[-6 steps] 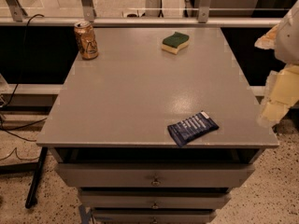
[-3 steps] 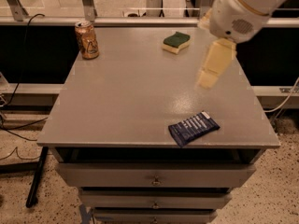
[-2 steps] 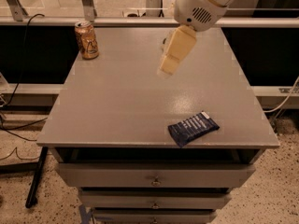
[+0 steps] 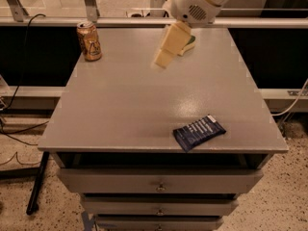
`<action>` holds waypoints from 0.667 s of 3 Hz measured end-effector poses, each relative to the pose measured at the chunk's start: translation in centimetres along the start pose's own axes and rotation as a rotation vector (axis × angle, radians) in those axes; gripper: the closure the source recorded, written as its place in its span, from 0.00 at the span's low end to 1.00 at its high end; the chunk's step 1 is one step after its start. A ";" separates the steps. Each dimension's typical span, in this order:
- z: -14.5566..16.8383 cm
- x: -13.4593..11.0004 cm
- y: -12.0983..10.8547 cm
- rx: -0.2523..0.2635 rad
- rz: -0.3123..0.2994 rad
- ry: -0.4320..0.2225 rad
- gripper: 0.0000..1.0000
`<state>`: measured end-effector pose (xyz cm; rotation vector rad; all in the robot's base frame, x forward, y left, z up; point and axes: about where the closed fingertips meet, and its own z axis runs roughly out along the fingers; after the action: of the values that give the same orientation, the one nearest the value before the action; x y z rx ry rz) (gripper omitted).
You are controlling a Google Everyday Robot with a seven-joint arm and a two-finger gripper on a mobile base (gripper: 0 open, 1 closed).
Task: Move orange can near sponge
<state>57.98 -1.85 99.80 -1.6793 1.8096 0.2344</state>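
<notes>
The orange can (image 4: 90, 41) stands upright at the far left corner of the grey table (image 4: 120, 109). The sponge (image 4: 189, 44) lies near the far edge at centre right, mostly hidden behind my arm; only a strip of green and yellow shows. My gripper (image 4: 164, 56) hangs above the table's far middle, in front of the sponge and well to the right of the can. It holds nothing that I can see.
A flat dark blue snack packet (image 4: 199, 132) lies near the table's front right edge. Drawers (image 4: 159, 182) sit below the tabletop. A rail (image 4: 120, 20) runs behind the table. Cables (image 4: 19, 76) hang on the left.
My arm has swung in from the right, across the table toward the left, and now hangs over the far middle, covering most of the sponge. The can and packet have not moved.
</notes>
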 end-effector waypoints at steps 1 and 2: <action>4.2 -2.8 -4.5 0.020 0.011 -0.136 0.00; 9.2 -5.3 -9.4 0.033 0.051 -0.259 0.00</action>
<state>69.76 5.97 98.43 -1.5053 1.6545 0.4220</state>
